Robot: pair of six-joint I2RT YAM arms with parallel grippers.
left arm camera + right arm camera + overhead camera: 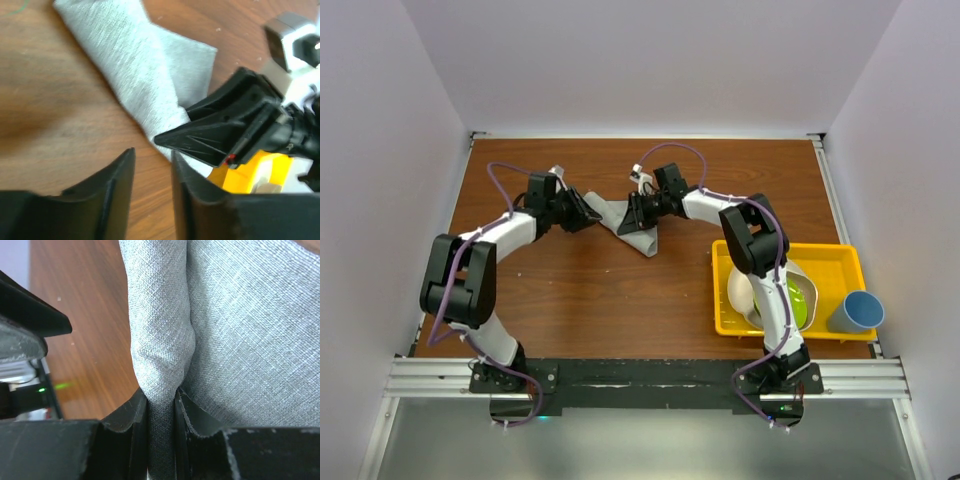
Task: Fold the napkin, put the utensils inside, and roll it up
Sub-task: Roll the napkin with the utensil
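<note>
Brown wood table point(600, 300). Grey napkin point(642, 238) lies mid-table, nearer far edge, bunched into a folded strip with one end pointing toward near edge. Yellow tray point(820, 248) sits by right edge, toward near-right corner. Blue cup point(857, 312) upright at near-right corner, just beside tray's right rim.

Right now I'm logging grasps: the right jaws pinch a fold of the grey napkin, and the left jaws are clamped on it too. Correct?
Not the left. The left wrist view shows the left jaws apart, holding nothing, with the napkin lying ahead of them. The right jaws do pinch a fold of it.
</note>
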